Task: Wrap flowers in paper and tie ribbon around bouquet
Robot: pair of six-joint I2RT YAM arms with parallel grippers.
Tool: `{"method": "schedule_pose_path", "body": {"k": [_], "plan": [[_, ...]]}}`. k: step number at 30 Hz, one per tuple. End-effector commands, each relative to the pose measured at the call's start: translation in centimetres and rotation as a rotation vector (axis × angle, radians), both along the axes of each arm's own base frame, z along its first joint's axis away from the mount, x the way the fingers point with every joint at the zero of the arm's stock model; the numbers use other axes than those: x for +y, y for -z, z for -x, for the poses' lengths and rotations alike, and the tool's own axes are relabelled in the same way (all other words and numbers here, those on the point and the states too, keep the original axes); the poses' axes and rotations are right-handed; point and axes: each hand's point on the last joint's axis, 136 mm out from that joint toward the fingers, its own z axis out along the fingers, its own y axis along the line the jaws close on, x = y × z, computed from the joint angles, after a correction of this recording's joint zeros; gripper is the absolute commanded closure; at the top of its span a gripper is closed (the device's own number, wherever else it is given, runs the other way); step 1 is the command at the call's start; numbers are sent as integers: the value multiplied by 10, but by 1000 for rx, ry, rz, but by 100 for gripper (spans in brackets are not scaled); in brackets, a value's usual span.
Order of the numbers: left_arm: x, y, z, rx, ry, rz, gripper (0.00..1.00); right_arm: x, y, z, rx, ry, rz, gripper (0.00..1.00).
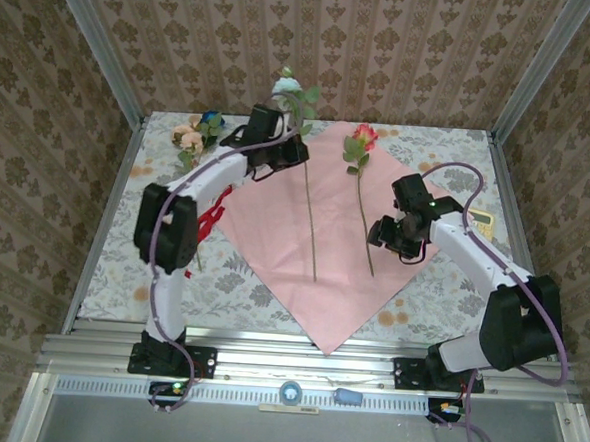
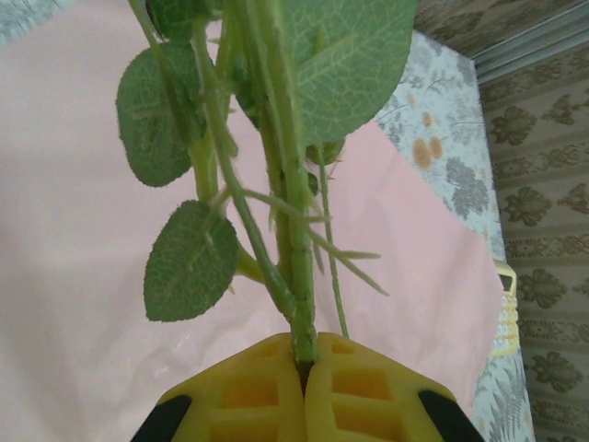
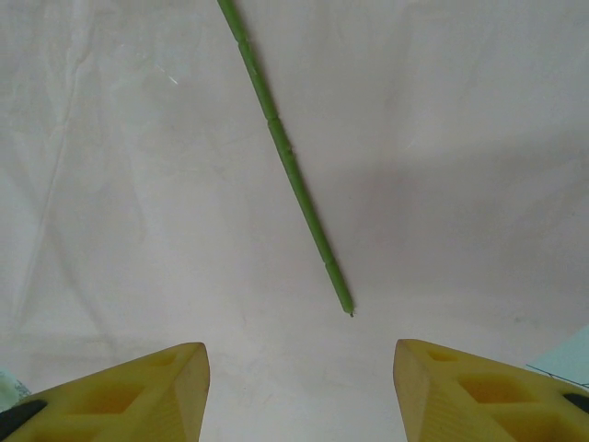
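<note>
Off the paper's (image 1: 264, 229) far left edge lay the spare flowers (image 1: 192, 135), and off its left corner the ribbon (image 1: 211, 219) showed red beneath the left arm. Over the paper's far corner the left gripper (image 1: 295, 153) was clenched on the pale flower (image 1: 285, 84). From the left wrist, the jaws were pressed together on the stem (image 2: 293, 239) just below the leaves. Its head stood beyond the far corner, and the stem ran down the paper's middle toward the near corner; whether the tip touched the paper I cannot tell. The red flower (image 1: 365, 135) lay on the paper's right half, head at the far right edge, stem almost parallel to the first one, the 2 apart. The right gripper (image 1: 377, 233) hung over the paper just right of that stem's lower end, released, jaws spread with nothing between them. From the right wrist, the red stem (image 3: 290, 166) ended just ahead of the gap and ran away from the fingers (image 3: 138, 391), so its long axis lay across their closing line. I judged the right arm the nearer one, needing a short advance along the stem to take it.
</note>
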Motion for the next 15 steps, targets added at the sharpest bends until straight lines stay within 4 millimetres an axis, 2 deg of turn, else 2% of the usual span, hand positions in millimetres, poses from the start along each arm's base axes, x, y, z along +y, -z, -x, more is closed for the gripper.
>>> {"method": "schedule_pose_path", "body": {"k": [1, 5, 6, 9, 11, 12, 15], "plan": [[-26, 3, -18, -9, 5, 73, 100, -4, -5, 16, 15, 11, -17, 43], [-31, 46, -20, 47, 21, 11, 100, -5, -6, 20, 16, 11, -17, 43], [-30, 57, -19, 66, 26, -19, 97, -4, -6, 21, 17, 9, -19, 43], [-25, 71, -16, 90, 28, -78, 62, -4, -7, 22, 17, 4, -20, 43], [-21, 62, -13, 71, 28, -107, 55, -4, -7, 21, 14, -3, -21, 43], [-16, 50, -12, 55, 17, -123, 54, -4, -8, 21, 13, -7, -18, 43], [12, 15, -7, 19, -39, -196, 52, -3, -11, 17, 1, -17, -15, 42]]}}
